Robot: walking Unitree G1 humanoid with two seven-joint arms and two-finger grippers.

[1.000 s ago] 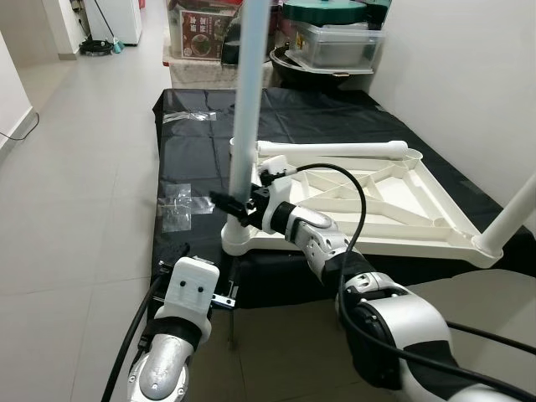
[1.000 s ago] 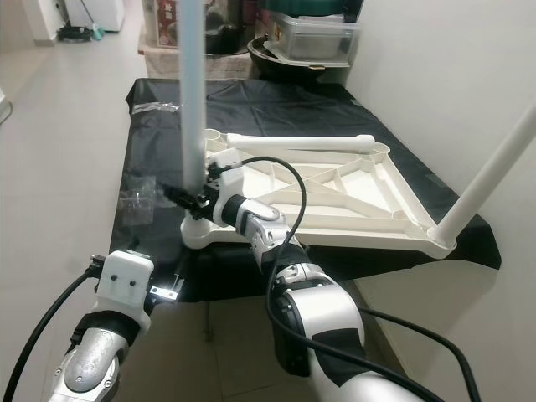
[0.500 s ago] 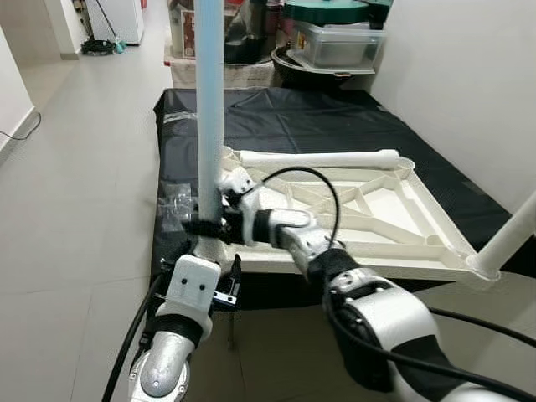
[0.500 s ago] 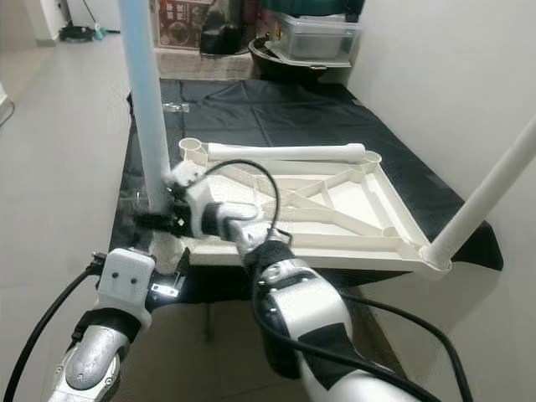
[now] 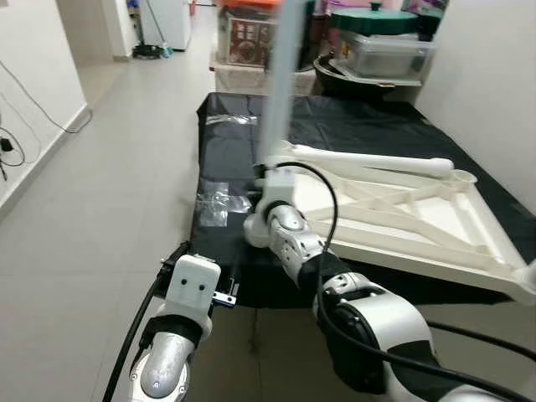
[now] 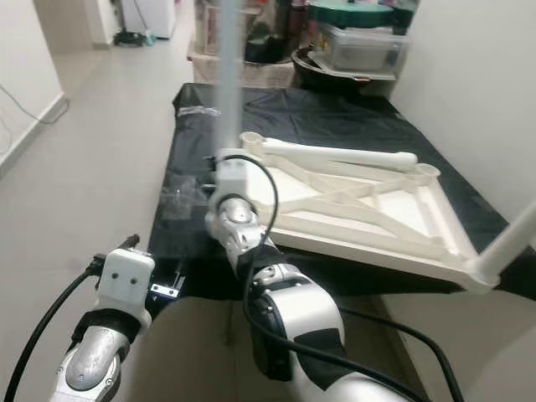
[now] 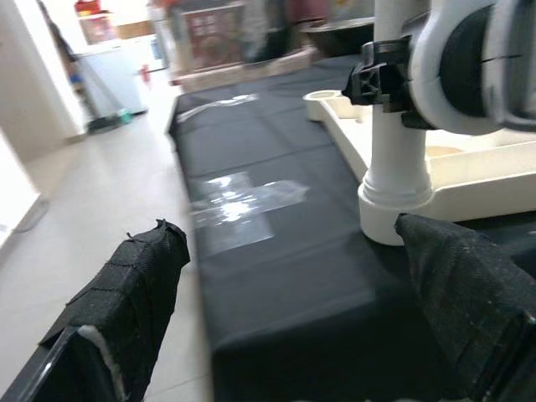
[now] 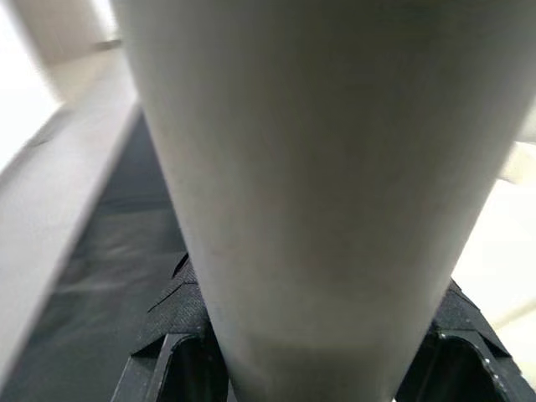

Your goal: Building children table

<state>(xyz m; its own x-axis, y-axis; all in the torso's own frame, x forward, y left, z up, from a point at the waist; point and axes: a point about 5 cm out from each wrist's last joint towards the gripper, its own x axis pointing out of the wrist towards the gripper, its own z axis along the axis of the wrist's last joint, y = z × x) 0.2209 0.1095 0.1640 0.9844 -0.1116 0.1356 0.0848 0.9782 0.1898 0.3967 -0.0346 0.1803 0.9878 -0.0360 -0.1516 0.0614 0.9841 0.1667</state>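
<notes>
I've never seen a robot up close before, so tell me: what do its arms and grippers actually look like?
Both arms are glossy silver-white with black joint sections. The right arm carries a thick black cable looping along it. The left arm ends in a white boxy wrist block with a black cable. The left gripper has two long fingers wrapped in black textured fabric.

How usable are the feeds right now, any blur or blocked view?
Eye views: slight motion blur, upright table leg smeared. Right wrist view: the leg is so close it's out of focus. Left wrist view: soft but readable, left end effector open before the leg socket.

Pale tiled floor (image 5: 100,167), white walls (image 5: 481,92), boxes and bins (image 5: 377,50) stacked at the back.
</notes>
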